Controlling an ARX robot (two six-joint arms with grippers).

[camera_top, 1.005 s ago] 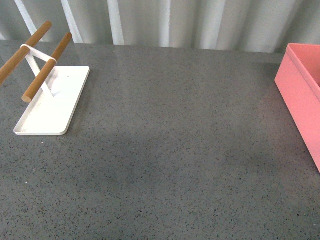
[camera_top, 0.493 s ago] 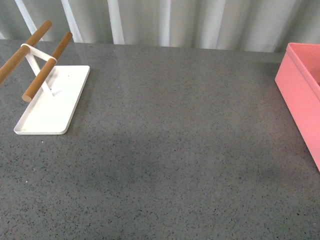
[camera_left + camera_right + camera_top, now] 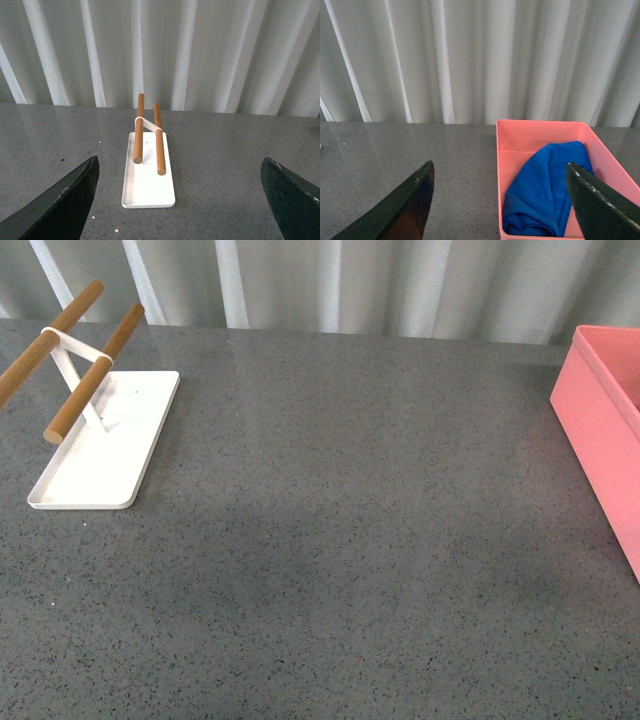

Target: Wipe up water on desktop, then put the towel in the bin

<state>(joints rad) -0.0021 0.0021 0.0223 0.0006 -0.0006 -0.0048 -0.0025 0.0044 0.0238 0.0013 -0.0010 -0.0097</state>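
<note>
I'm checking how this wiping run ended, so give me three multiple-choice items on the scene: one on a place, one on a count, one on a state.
1. Where is the towel?
A. Draped over the rods
B. Inside the bin
C. Flat on the desktop

2. How many wooden rods does the white tray carry?
A. One
B. Two
C. Four

3. How does the right gripper stand?
A. Shut on the towel
B. Shut on the bin's rim
C. Open, holding nothing

Answers:
1. B, since the right wrist view shows the blue cloth crumpled within the pink walls.
2. B, since the left wrist view shows two brown rods side by side above the tray.
3. C, since its two dark fingers sit wide apart at the picture's edges with nothing between them.
</note>
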